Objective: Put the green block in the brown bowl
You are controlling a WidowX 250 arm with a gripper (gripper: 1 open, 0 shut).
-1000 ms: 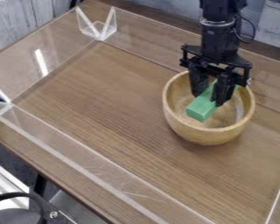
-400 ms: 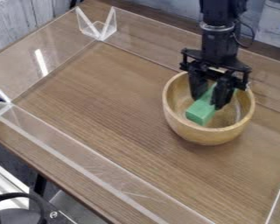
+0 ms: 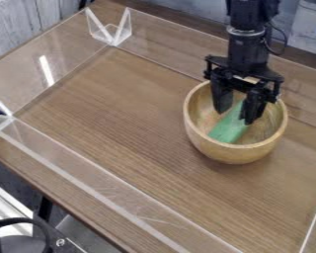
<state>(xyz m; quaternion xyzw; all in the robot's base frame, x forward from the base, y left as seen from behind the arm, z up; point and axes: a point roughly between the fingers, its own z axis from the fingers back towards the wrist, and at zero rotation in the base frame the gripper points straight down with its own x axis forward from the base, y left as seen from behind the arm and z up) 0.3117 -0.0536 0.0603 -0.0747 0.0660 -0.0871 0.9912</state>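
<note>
Dropped is the word for the small flat bright green block (image 3: 229,129): a moment ago it was pinched up between the fingers, and now it lies lower, flat on the bottom of the round light-brown wooden bowl (image 3: 200,131). It is a little blurred, so it may not have settled yet. The black gripper (image 3: 243,107) has been opened wide, and nothing is held in it now.

Nearest to the camera, the brown wooden counter (image 3: 108,148) is seen, with a clear plastic wall (image 3: 68,183) along its edge. The bowl is set farther back, on the right side. Another bit of clear plastic (image 3: 111,28) is seen at the far corner.

It looks as if the task is nearly done, since the block is inside the bowl. To finish well, the gripper should be lifted straight up, slowly. The fingers should be kept apart, so the block is not caught again. The thick bowl wall should not be bumped on the way out, or the bowl could be pushed along the counter.

The gripper is pointed almost straight down into the bowl, with the fingertips below the rim. The black arm (image 3: 247,25) is stood up tall above it, at the back of the scene.
</note>
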